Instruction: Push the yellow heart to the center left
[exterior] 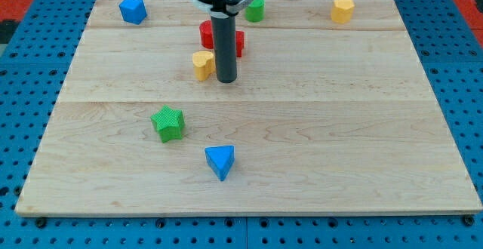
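Note:
The yellow heart (202, 64) lies on the wooden board (317, 128) above the middle, a little left of centre. My tip (226, 80) is down on the board just to the heart's right, touching or almost touching it. The rod hides part of a red block (207, 33) right behind the heart; that block's shape cannot be made out.
A blue block (133, 10) sits at the top left. A green block (256, 9) is at the top centre and a yellow block (343, 10) at the top right. A green star (167, 123) and a blue triangle (220, 161) lie lower left of centre.

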Motion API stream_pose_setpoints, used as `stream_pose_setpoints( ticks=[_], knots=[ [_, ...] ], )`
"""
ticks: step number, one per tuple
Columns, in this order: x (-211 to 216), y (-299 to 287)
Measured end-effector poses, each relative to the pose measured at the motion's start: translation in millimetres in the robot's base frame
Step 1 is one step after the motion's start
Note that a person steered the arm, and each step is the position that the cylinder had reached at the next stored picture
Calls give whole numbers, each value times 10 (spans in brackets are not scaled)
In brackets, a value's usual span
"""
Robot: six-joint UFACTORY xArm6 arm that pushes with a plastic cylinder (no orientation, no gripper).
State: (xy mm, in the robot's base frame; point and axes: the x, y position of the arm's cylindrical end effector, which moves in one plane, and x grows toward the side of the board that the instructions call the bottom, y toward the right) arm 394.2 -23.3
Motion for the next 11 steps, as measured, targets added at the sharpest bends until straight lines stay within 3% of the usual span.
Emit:
stream_pose_setpoints(
  ticks=[2,3,4,5,6,7,11],
  knots=[
    [-128,-443],
    [-293,-84],
    [-458,-673],
    [-281,-1325],
    [-229,-1622],
    [-482,-1736],
    [-455,-2021]
  ],
)
